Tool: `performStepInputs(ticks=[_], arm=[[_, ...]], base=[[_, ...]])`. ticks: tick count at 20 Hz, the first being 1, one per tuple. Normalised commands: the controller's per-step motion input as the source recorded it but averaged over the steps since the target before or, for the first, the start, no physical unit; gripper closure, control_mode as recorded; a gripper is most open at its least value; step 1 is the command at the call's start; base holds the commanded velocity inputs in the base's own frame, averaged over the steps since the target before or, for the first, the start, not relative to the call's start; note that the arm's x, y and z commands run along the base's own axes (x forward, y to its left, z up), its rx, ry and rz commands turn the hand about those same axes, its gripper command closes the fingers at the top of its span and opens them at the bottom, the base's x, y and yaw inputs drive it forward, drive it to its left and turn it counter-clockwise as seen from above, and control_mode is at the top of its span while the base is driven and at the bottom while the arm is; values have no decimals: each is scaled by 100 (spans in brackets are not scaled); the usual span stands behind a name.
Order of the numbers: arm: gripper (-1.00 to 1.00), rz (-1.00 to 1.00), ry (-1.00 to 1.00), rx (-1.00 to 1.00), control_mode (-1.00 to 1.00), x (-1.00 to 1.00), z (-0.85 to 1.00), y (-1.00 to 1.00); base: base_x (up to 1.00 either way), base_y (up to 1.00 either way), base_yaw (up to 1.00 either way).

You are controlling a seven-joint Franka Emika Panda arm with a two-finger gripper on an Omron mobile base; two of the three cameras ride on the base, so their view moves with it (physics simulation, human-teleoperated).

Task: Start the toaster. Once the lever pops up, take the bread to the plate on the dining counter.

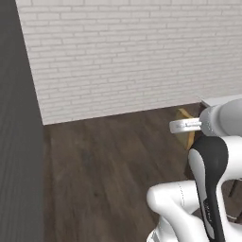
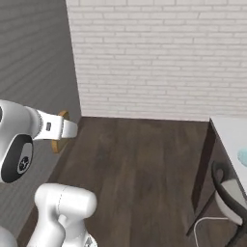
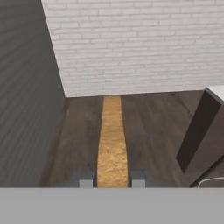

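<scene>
Gripper point(image 3: 112, 178): clamped on the bread, one dark fingertip point(image 3: 85, 179) pressed against each flat face at the near end of the slice.
Bread point(image 3: 112, 140): held edge-on in the hand view, a golden-tan strip running straight out from between the tips, up off the floor; in the left base view a tan corner point(image 1: 185, 118) pokes out behind the hand, in the right base view a brown-edged curve point(image 2: 61, 130) just behind the white wrist.
Hand: level and pointing forward, seen at right in the left base view point(image 1: 182, 125) and at left in the right base view point(image 2: 65, 129).
Floor point(image 2: 140, 159): dark wood planks, below and ahead of the slice.
Brick wall point(image 1: 127, 52): white, straight ahead, across the far end of the floor.
Grey wall point(image 3: 26, 96): ribbed, along the left side, meeting the brick at a corner.
Dining counter point(image 2: 230, 130): white top on a dark side panel, off to the right, well apart from the hand.
Plate point(image 2: 243, 156): pale blue-green sliver at the right edge, on the counter top.
Chair point(image 2: 226, 195): dark back, pale seat, beside the counter.
</scene>
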Motion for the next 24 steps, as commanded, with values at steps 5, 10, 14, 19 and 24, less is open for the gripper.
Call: performStepInputs(ticks=[5,10,14,19,24], arm=[[100,0,0,0,100,0,0,0],[100,0,0,0,100,0,0,0],[100,0,0,0,100,0,0,0],[100,0,0,0,100,0,0,0],[100,0,0,0,100,0,0,0]], base=[[100,20,-1],[100,22,-2],[93,2,-4],[54,-12,-48],[19,-11,-78]])
